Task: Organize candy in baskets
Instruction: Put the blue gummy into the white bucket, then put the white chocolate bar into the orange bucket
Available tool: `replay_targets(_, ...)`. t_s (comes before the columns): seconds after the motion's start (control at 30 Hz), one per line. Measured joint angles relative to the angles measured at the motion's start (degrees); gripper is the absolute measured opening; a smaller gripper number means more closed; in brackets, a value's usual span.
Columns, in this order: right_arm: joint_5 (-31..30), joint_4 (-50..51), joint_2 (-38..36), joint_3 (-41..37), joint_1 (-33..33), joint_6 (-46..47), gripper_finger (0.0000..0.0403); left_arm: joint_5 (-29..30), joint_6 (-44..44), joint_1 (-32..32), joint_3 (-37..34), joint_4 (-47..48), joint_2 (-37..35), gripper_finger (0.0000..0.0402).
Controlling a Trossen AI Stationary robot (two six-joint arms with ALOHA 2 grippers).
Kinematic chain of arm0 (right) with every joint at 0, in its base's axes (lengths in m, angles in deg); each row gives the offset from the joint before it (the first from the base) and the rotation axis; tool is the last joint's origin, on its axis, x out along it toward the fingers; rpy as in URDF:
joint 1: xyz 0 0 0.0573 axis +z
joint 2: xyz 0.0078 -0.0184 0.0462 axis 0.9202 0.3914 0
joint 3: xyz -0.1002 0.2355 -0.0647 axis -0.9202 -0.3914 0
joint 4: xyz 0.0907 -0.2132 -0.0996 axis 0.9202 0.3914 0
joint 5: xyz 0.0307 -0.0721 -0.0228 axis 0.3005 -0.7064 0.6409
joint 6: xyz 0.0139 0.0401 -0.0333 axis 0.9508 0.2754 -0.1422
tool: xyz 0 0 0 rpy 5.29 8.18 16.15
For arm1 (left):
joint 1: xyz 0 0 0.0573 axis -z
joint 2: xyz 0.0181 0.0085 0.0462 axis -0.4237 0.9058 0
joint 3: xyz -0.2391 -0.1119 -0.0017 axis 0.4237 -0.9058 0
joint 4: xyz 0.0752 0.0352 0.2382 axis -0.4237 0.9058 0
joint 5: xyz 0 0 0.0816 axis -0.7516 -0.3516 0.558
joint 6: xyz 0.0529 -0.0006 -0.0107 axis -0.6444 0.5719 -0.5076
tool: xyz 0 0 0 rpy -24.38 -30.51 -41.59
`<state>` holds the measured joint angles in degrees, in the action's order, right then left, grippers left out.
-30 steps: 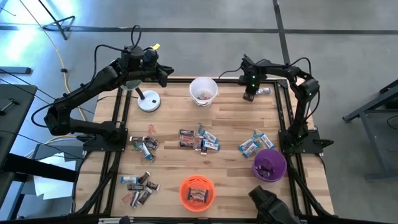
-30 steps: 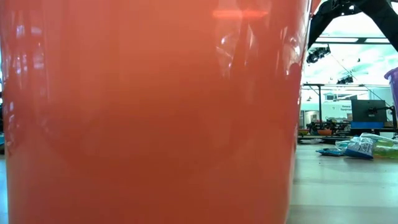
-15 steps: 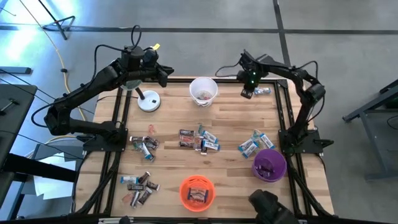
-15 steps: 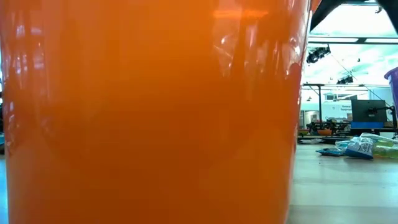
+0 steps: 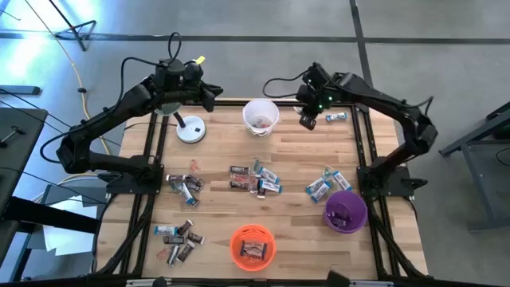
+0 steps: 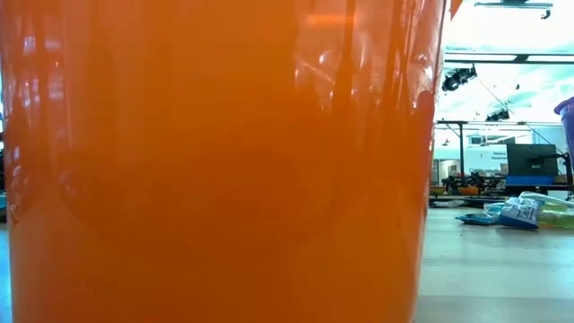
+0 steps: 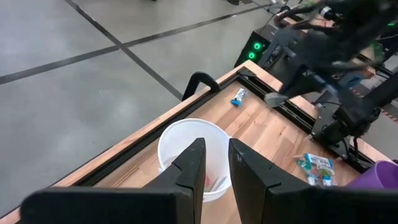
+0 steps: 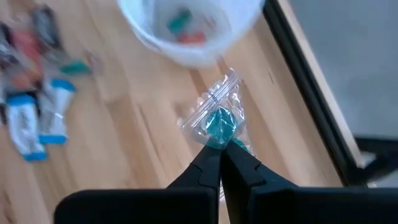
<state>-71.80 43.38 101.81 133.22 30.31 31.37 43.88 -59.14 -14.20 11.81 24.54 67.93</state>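
The right tool (image 8: pixel 219 144) has its fingers pressed together on a piece of candy (image 8: pixel 219 122), a teal sweet in a clear crinkled wrapper, held above the bench (image 5: pixel 303 155) just beside the white basket (image 5: pixel 260 114) at the far edge. In the right wrist view that basket is blurred, with red and green bits inside it. The left tool (image 7: pixel 216 163) hangs at the far left over a white lamp (image 5: pixel 190 129), its fingers a little apart with nothing between them, pointing toward the white basket. More candy lies loose on the bench: a blue-silver bar (image 5: pixel 336 116) near the far right corner, a mixed dark and blue-silver heap (image 5: pixel 255 178) in the middle, a blue-silver pile (image 5: pixel 323 183) near the purple basket (image 5: pixel 345 211), dark brown bars (image 5: pixel 185 185) at the left, and another dark group (image 5: pixel 178 238) at the near left. The orange basket (image 5: pixel 253 245) stands at the near edge with bars in it, though their wrappers are too small to tell apart. In the low view the orange basket's wall fills most of the picture and hides the bench behind it; only a few blue-silver pieces and a sliver of the purple basket show at the right edge. What the purple basket holds is hard to make out from above.
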Motion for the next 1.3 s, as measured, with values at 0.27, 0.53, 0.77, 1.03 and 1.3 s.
replay_targets(0.27, -1.27, -9.21, 0.18, 0.02, 7.23, 2.65, 0.0000, 0.00, -1.83, -0.02, 0.00, 0.00, 0.00, 0.0055)
replay_targets(0.53, -1.35, -23.82, 5.31, 0.02, 9.92, 4.17, 0.0000, 0.00, -3.34, -0.02, 0.00, 0.02, 0.00, 0.0055)
replay_targets(0.77, -1.29, -26.68, 11.56, -0.01, 10.04, 5.52, 0.0003, -0.05, -4.62, -0.02, 0.00, 0.10, 0.00, 0.0055)
replay_targets(1.03, -0.47, -32.99, 12.98, -0.01, 9.42, 2.15, 0.0078, -3.18, -5.79, -0.02, 0.00, 0.22, 0.00, 0.0055)
replay_targets(1.3, -14.37, -28.34, 12.58, 0.40, 6.71, 5.05, 0.0149, -3.19, -6.12, -0.01, 0.00, 0.22, 0.00, 0.0055)
